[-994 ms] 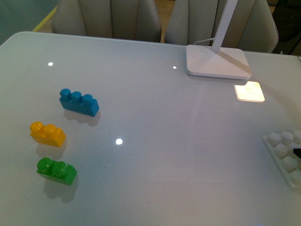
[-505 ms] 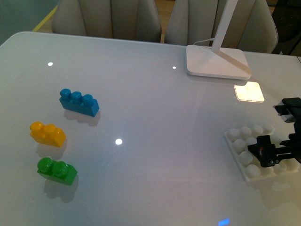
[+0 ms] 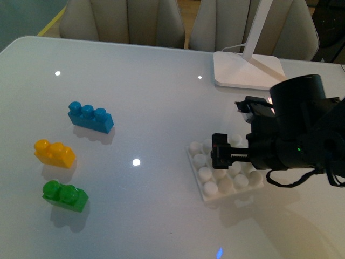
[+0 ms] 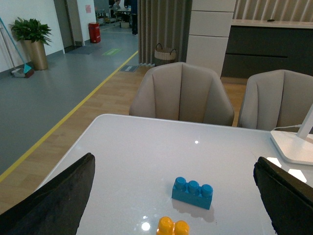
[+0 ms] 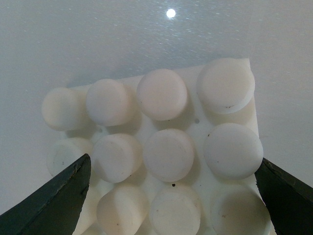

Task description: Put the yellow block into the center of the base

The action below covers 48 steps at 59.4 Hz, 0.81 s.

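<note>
Grips the base (image 3: 215,195) by 2 opposite edges in the right gripper (image 5: 172,166), near the middle of the table (image 3: 161,108). Holds the left gripper (image 4: 173,160) with jaws wide apart. Yellow block (image 3: 54,152) at the table's left, between a blue brick (image 3: 90,117) and a green brick (image 3: 65,195), well apart from the base.

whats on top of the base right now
No block: the studs seen on the base are bare. The right gripper hangs over its right part, hiding some studs in the front view.
</note>
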Tool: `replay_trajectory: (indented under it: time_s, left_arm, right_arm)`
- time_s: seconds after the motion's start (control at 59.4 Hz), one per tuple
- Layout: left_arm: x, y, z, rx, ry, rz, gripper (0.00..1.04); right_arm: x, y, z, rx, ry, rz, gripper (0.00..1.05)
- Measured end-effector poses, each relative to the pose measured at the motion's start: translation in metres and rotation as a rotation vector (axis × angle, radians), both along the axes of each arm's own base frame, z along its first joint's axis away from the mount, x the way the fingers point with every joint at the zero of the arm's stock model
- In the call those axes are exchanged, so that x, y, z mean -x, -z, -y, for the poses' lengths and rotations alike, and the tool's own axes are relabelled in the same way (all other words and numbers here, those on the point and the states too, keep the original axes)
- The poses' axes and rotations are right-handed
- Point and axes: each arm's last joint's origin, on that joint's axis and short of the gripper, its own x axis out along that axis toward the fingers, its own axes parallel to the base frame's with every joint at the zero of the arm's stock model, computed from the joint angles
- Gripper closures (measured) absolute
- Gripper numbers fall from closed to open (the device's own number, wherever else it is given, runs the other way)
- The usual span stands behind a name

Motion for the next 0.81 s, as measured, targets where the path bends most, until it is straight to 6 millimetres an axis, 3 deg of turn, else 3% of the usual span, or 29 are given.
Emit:
replay_trajectory:
  time_s: [0.152,0.404,0.808]
  left_arm:
    - [0.0,0.0,0.0,0.0,0.0,0.0,0.07]
    - [0.0,0.0,0.0,0.0,0.0,0.0,0.07]
    - [0.0,0.0,0.0,0.0,0.0,0.0,0.07]
  right_arm:
    - [-0.006,-0.001,-0.037,-0.021,-0.007,-0.026,0.09]
    - [-0.008,-0.001,-0.074,-0.054,-0.015,-0.078,0.09]
    - [-0.003,0.001,-0.112,-0.146,0.043,-0.169,0.09]
